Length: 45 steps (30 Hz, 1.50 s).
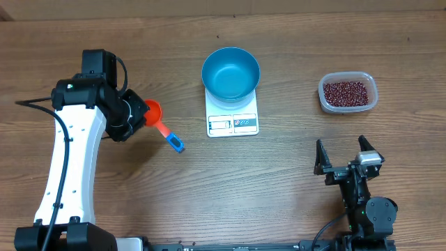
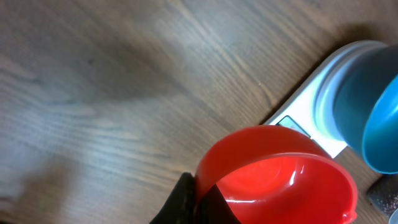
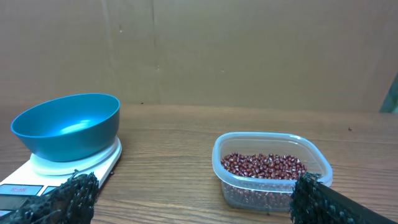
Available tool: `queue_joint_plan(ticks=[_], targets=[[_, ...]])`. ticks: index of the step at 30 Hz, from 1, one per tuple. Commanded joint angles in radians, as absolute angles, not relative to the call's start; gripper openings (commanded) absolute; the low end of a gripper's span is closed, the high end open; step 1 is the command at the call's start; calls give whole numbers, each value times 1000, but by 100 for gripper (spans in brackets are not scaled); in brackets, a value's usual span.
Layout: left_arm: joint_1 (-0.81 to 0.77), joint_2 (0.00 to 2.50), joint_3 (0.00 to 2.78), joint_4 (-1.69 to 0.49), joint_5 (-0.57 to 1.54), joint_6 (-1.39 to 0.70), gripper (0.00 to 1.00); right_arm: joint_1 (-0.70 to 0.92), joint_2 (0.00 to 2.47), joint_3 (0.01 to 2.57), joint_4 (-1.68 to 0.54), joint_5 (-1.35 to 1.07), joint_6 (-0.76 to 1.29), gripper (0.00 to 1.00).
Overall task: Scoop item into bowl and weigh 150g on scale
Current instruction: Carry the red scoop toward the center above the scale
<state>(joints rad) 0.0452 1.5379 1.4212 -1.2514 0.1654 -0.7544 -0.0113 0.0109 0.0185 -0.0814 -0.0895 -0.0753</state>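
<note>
Overhead and wrist views of a wooden surface. The blue bowl stands on the white scale near the middle of the far edge; the scale's display and buttons face the near edge. The beans lie in a clear tub toward the far right corner, well apart from the bowl and scale. At the left side, the left arm reaches toward the scale, and the left jaws are closed on the rim of the red-orange scoop: the left wrist view shows one dark finger outside the cup wall and a dark part just inside it. The scoop's blue-tipped handle points toward the near right, away from the arm. The scoop is lifted off the surface. Near the near edge at the right, the right jaws stand fully apart with nothing between them, facing the far edge, with the tub ahead of them and the bowl ahead to their left.
</note>
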Motion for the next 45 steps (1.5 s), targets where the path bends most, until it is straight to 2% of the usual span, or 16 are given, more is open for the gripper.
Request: queue_joint_plan(ticks=[1,13,29,45], targets=[[38,1512,1438,-1276,176,-786,4,-5,2,8,-77,-91,-77,100],[11,1464,1438,-1375,100,-815,4,-5,2,8,-77,-91,-76,100],[-271,1434,1438,-1364,-113,-983,4,-5,2,8,-77,-91,-77,100],[-442,1434,1438,-1271,-107,-1161,4,-5,2,8,-77,-91,-76,100]])
